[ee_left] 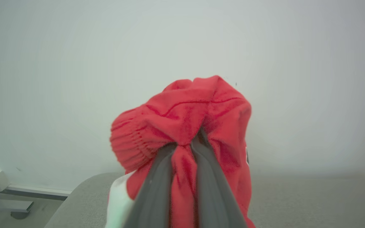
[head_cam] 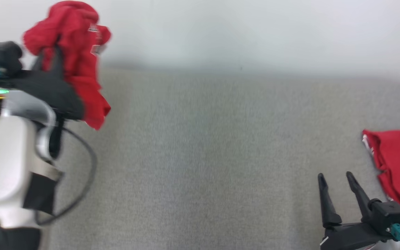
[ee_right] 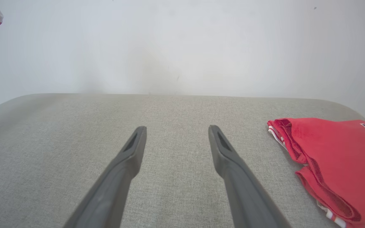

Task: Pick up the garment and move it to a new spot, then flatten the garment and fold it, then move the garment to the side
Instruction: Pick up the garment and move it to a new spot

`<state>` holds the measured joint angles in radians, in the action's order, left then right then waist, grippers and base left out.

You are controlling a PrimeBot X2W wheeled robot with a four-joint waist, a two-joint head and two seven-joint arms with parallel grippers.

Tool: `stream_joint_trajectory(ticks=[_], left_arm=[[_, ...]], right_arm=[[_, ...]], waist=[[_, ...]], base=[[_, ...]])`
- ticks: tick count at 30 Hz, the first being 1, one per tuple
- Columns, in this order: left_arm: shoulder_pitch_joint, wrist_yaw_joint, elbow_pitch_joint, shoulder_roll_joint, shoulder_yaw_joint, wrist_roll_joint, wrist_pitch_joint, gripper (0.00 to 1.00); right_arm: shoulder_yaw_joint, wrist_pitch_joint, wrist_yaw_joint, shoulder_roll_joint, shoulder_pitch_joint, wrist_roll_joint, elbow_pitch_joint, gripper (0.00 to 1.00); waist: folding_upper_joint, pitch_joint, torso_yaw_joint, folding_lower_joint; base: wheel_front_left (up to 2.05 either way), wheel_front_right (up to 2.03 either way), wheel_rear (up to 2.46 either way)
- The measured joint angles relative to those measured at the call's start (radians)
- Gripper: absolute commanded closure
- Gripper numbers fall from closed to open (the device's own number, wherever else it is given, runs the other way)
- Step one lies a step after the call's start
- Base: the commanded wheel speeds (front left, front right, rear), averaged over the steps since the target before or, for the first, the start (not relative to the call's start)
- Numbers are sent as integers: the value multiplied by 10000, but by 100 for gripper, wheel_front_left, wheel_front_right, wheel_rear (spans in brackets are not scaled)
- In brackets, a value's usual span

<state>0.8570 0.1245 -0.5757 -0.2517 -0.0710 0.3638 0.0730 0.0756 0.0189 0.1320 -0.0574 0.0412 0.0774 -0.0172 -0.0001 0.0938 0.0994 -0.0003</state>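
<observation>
Two red pieces: above your wide grey surface [head_cam: 200, 156] the garment [head_cam: 78, 52] hangs bunched at upper left, your left jaws nearly closed on it. Soft, light, floppy, I reckon; take a hem or shoulder to spread it. A folded red cloth [head_cam: 398, 159] lies at right edge; your right jaws gape empty, lower right.

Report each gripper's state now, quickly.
Left gripper: shut on the bunched red garment.
Right gripper: open, holding nothing.
</observation>
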Motion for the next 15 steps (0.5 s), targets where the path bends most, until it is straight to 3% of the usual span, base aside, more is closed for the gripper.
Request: stream_joint_trajectory(ticks=[7, 15], left_arm=[[-1532, 48, 2675, 1037, -1292, 326, 309, 100], [-3078, -54, 3689, 1812, -2169, 993, -472, 100]], right_arm=[[242, 0, 0, 44, 190, 6, 98, 0], [-36, -180, 0, 61, 158, 36, 15, 0]], waist=[[-1, -1154, -228, -1], [-1, -1451, -1190, 0]], base=[[0, 0, 0], [0, 0, 0]])
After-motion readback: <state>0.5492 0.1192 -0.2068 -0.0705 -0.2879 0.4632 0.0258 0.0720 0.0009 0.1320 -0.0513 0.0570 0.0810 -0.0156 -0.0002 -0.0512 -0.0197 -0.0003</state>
